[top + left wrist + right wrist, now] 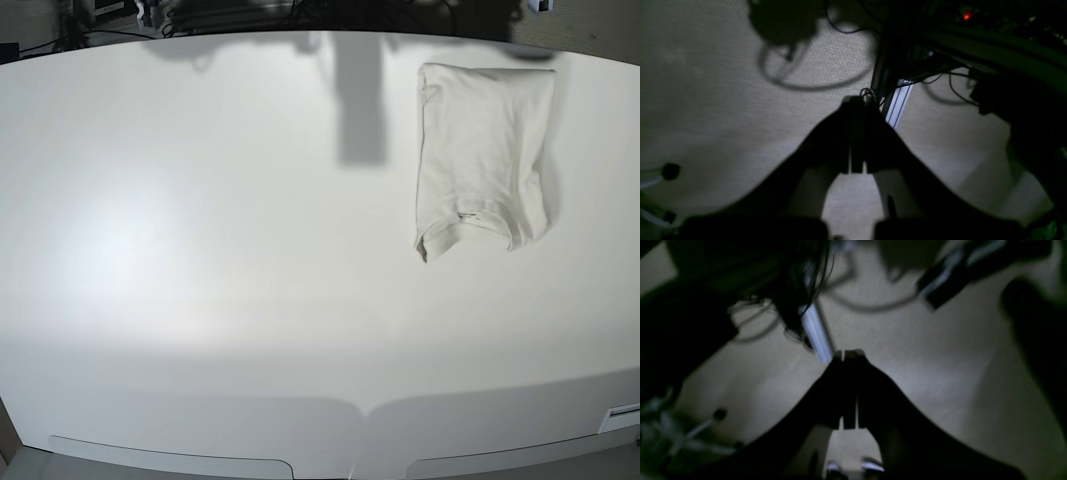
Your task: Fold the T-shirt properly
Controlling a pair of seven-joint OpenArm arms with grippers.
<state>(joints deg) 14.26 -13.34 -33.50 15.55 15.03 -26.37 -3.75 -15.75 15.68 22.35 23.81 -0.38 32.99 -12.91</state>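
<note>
Item: broad white table (200, 300) with a curved front edge, seen from the base view; its near and middle surface spreads wide as plain white top, and only soft shadows fall on it near the far edge. Item: off-white short-sleeved cotton T-shirt (483, 155), folded into a tall, roughly rectangular bundle, lying flat toward the table's far right corner. Its far edge sits just short of the table's far rim; its right edge is near the table's right side; its near edge is uneven, with a rounded, rolled fold at the near left corner and a small notch beside it. A dark rectangular shadow lies on the table just left of the T-shirt, apart from it. Neither arm shows in the base view. Item: left gripper (853, 133), dark, in its own wrist view, fingers pressed together with nothing between them, above a pale woven-looking surface; dark cables (840, 30) and a silver grooved rail (898, 103) lie beyond its tips. Item: right gripper (848, 386), dark and blurred in its wrist view, fingers likewise drawn together and holding nothing, with a similar pale metal rail (816, 333) past its tips.
</note>
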